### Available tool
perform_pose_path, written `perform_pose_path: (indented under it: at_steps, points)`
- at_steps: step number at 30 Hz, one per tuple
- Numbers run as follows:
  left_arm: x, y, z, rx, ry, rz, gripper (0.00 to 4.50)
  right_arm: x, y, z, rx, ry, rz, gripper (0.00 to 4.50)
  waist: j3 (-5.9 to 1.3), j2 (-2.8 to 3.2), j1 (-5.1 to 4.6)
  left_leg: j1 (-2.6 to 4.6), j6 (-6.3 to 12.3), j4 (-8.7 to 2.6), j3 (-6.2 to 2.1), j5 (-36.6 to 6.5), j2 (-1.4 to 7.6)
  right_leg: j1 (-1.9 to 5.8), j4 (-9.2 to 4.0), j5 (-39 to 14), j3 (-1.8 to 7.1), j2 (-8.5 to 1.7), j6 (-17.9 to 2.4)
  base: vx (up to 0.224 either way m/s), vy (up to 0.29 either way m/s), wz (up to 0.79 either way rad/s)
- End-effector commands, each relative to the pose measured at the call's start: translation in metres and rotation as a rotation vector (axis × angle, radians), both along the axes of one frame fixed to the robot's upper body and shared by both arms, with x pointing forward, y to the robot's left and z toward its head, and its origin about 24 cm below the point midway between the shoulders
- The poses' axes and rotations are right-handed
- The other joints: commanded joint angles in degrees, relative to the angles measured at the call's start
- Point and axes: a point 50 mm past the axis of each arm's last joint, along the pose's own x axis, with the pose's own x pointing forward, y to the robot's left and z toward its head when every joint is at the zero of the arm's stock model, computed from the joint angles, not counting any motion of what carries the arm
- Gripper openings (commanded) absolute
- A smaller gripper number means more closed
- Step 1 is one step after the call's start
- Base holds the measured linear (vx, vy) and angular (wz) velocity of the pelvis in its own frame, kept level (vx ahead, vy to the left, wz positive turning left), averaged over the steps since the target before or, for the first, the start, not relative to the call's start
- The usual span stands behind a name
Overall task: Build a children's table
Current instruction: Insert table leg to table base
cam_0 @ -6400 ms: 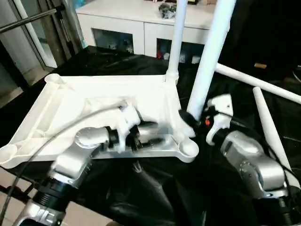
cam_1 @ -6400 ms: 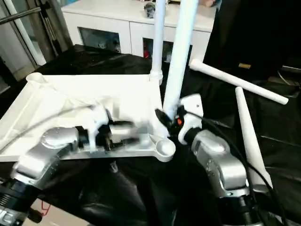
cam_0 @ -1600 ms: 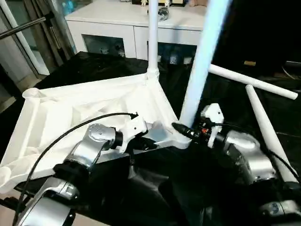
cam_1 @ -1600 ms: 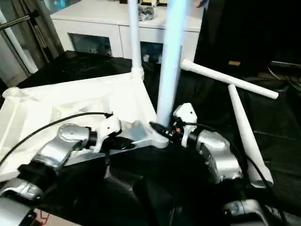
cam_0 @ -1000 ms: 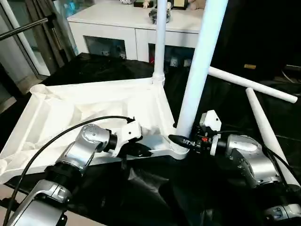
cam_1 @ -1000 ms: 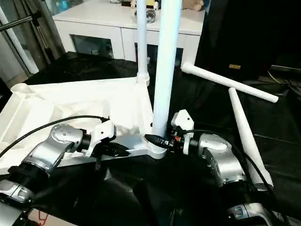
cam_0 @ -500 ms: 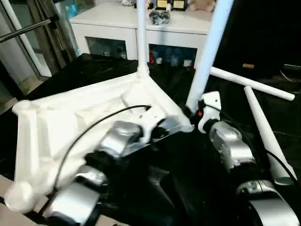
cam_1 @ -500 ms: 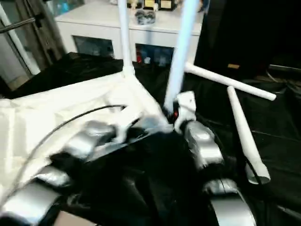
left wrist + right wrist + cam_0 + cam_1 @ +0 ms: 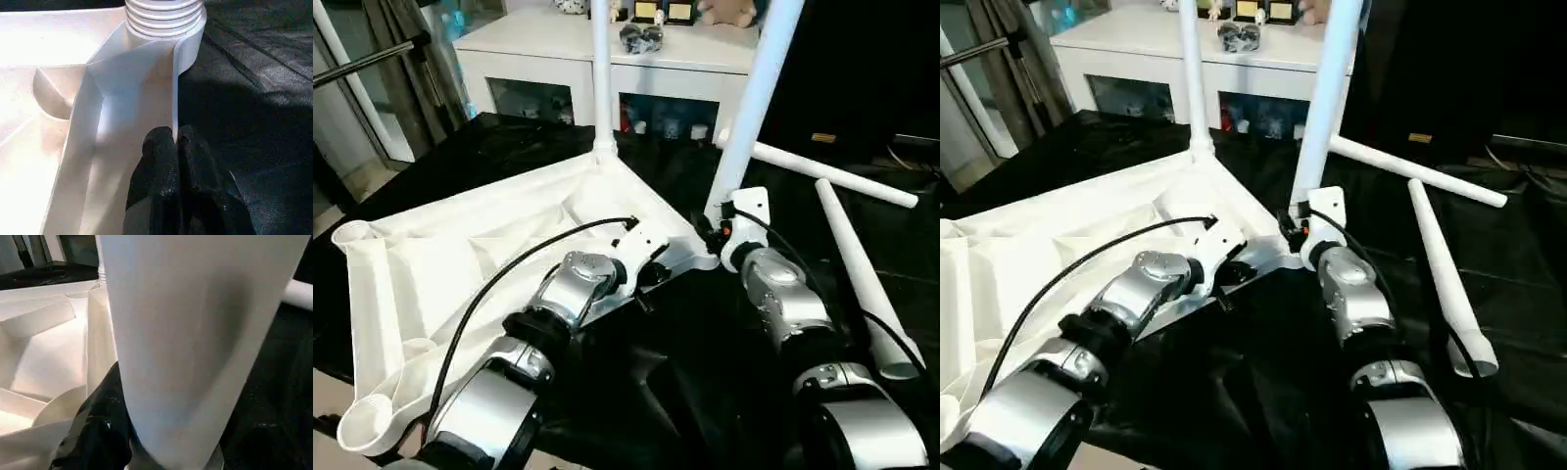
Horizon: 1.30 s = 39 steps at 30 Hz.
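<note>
Altogether one tabletop (image 9: 460, 255); two legs upright, two lying; left gripper (image 9: 176, 147) pinches its rim; right gripper (image 9: 703, 230) clasps one leg (image 9: 749, 108)

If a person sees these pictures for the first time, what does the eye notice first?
Two white legs stand upright from corners of the upside-down tabletop on the black cloth. The right gripper holds the nearer one at its base, while the left gripper pinches the tabletop's rim. Two more legs lie on the right.

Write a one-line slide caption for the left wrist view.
Left gripper pinches the thin side wall of the upturned white tabletop, just short of the ribbed leg base seated in its corner socket.
</note>
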Motion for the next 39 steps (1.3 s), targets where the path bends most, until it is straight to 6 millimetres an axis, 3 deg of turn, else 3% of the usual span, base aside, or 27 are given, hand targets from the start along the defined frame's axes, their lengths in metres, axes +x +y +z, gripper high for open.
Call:
perform_pose_path:
  at_steps: [1,2,3,4,5,6,7,8,9,10,11,12,13,14,15,16,17,19,22,26,33,39]
  points:
    - [0.015,-0.009,0.031,-0.036,-0.143,0.041,0.00,-0.036,0.025,-0.062,0.012,0.291,0.086,2.25,-1.50,0.33,-1.37,2.83,0.86,-4.75,-0.97,-40.01,0.63,0.25,-6.28,-36.09,-1.43,-1.64,-1.75,0.000,0.000,0.00]
    - [0.015,-0.009,0.031,-0.036,-0.143,0.041,0.00,-0.036,0.025,-0.062,0.012,0.291,0.086,2.25,-1.32,0.79,-1.40,2.52,0.67,-5.83,-1.30,-43.10,1.36,1.35,-5.48,-32.76,-1.72,-1.49,-1.95,0.000,0.000,0.00]
    - [0.015,-0.010,0.031,-0.038,-0.144,0.034,0.00,-0.035,0.026,-0.061,0.009,0.286,0.089,2.46,-1.33,1.04,-1.16,2.27,0.49,-6.58,-1.43,-44.80,1.89,1.93,-4.46,-30.73,-1.36,-1.49,-2.41,0.000,0.000,0.00]
    - [0.014,-0.010,0.030,-0.042,-0.143,0.020,0.00,-0.033,0.027,-0.058,0.021,0.268,0.098,2.63,-1.19,0.70,-1.04,1.78,-0.10,-7.82,-1.33,-47.18,2.49,2.39,-2.83,-27.94,-0.29,-1.73,-3.67,0.000,0.000,0.00]
    - [0.014,-0.010,0.030,-0.042,-0.142,0.017,0.00,-0.032,0.027,-0.057,0.022,0.263,0.100,2.65,-0.93,0.45,-1.27,3.54,-0.86,-6.53,-0.70,-47.19,1.29,0.40,-4.92,-33.39,-0.91,-1.96,-3.68,0.000,0.000,0.00]
    - [0.014,-0.010,0.030,-0.042,-0.142,0.015,0.00,-0.032,0.027,-0.056,0.022,0.260,0.101,2.80,-0.37,0.16,-1.94,4.98,-0.71,-5.37,-0.34,-47.12,0.51,-1.06,-7.25,-38.10,-3.05,-1.41,-2.26,0.000,0.000,0.00]
    - [0.014,-0.010,0.030,-0.043,-0.142,0.010,0.00,-0.031,0.028,-0.055,0.024,0.253,0.107,2.94,-0.45,0.27,-2.76,3.49,0.20,-4.68,-0.70,-44.88,0.32,1.25,-7.29,-41.29,-5.46,-0.99,1.66,0.000,0.000,0.00]
    - [0.014,-0.011,0.030,-0.046,-0.141,0.002,0.00,-0.030,0.028,-0.053,0.025,0.245,0.110,3.05,-1.11,1.60,-0.23,-3.25,0.08,-9.63,-2.07,-47.90,3.97,8.29,7.16,-27.19,0.02,-2.19,-0.58,0.000,0.000,0.00]
    - [0.013,-0.011,0.030,-0.047,-0.141,0.000,0.00,-0.030,0.028,-0.053,0.026,0.242,0.110,3.12,-0.46,2.13,1.23,-4.86,-1.08,-12.97,-1.03,-53.05,4.83,8.65,9.58,-19.43,0.99,-1.30,-2.82,-0.029,-0.082,0.13]
    - [0.013,-0.011,0.030,-0.052,-0.140,-0.010,0.00,-0.028,0.028,-0.051,0.029,0.230,0.114,3.17,-2.02,-1.27,1.55,2.06,2.01,-8.96,0.71,-44.45,2.51,2.41,6.08,-19.85,5.15,-1.66,-2.42,-0.029,-0.082,0.13]
    - [0.012,-0.011,0.030,-0.055,-0.139,-0.015,0.00,-0.027,0.028,-0.049,0.032,0.224,0.115,3.17,-0.97,-3.88,2.23,5.34,1.65,2.08,1.17,-24.84,-1.95,-3.74,-5.06,-52.64,5.48,-6.46,-1.97,0.021,-0.171,0.19]
    - [0.012,-0.011,0.030,-0.058,-0.137,-0.021,0.00,-0.026,0.028,-0.047,0.038,0.214,0.118,3.40,-2.23,-3.45,3.09,2.22,3.21,1.68,0.39,-14.66,-1.39,-0.95,-4.09,-53.38,7.76,-7.52,-2.01,0.072,-0.134,-0.23]
    - [0.012,-0.011,0.030,-0.058,-0.137,-0.022,0.00,-0.026,0.028,-0.047,0.039,0.213,0.118,3.50,-3.13,-3.02,4.15,-3.25,4.23,-2.02,-0.91,-0.66,-0.47,3.86,-0.10,-34.98,6.50,-5.52,-2.86,0.072,-0.134,-0.23]
    - [0.012,-0.011,0.030,-0.059,-0.137,-0.024,0.00,-0.025,0.028,-0.046,0.042,0.207,0.119,3.57,-3.73,-2.24,4.41,-1.95,4.81,-2.44,-0.76,4.96,-0.23,2.39,1.37,-14.01,5.15,-3.08,-4.92,0.094,-0.048,-0.25]
    - [0.011,-0.011,0.030,-0.059,-0.136,-0.026,0.00,-0.025,0.028,-0.045,0.044,0.203,0.117,3.63,-3.64,-1.77,4.16,-2.06,4.95,-2.30,-0.60,4.06,-0.47,2.11,1.73,-8.14,5.04,-2.58,-6.58,0.000,0.000,0.00]
    - [0.011,-0.011,0.030,-0.060,-0.135,-0.032,0.00,-0.023,0.027,-0.041,0.045,0.188,0.119,3.72,-3.13,-1.24,3.93,-2.37,4.15,-2.58,-0.27,-1.58,-0.57,1.89,1.39,-5.65,4.83,-2.09,-8.99,0.000,0.000,0.00]
    - [0.011,-0.011,0.030,-0.060,-0.135,-0.032,0.00,-0.023,0.027,-0.041,0.045,0.188,0.119,3.72,-3.26,-0.85,3.93,-1.37,2.97,-2.91,-0.01,-7.28,-0.25,1.80,0.95,-9.27,4.83,-2.19,-10.61,0.000,0.000,0.00]
    - [0.010,-0.010,0.029,-0.059,-0.134,-0.039,0.00,-0.021,0.026,-0.038,0.047,0.175,0.120,4.01,-3.14,-0.43,3.63,-0.96,1.95,-3.72,-0.03,-11.80,0.43,1.75,0.42,-13.80,4.75,-2.06,-11.33,0.000,0.000,0.00]
    - [0.009,-0.009,0.028,-0.058,-0.131,-0.055,0.00,-0.017,0.024,-0.032,0.057,0.149,0.129,4.01,-3.23,-0.53,2.87,-0.80,0.87,-4.51,-0.23,-15.18,0.71,1.99,0.30,-14.21,4.77,-1.76,-11.38,0.002,0.035,-0.03]
    - [0.008,-0.007,0.027,-0.059,-0.126,-0.063,0.00,-0.016,0.023,-0.029,0.057,0.131,0.143,4.01,-3.30,-0.48,1.91,-0.65,1.46,-4.59,0.16,-16.12,0.71,1.83,0.18,-9.94,4.84,-1.79,-13.16,0.004,0.041,-0.02]
    - [0.004,-0.006,0.026,-0.065,-0.119,-0.115,0.00,-0.017,0.022,-0.024,0.036,0.106,0.199,4.01,-3.40,-0.81,2.16,-0.72,3.09,-4.20,0.84,-13.37,0.74,1.87,-0.05,-9.05,5.02,-2.21,-13.42,0.000,0.000,0.00]
    - [-0.006,0.000,0.022,-0.082,-0.089,-0.202,0.00,-0.022,0.013,-0.020,-0.011,0.071,0.271,4.01,-3.90,-0.81,2.41,-0.94,5.40,-3.56,0.96,-7.11,0.84,2.26,0.83,-1.01,4.90,-2.16,-14.98,0.000,0.000,0.00]
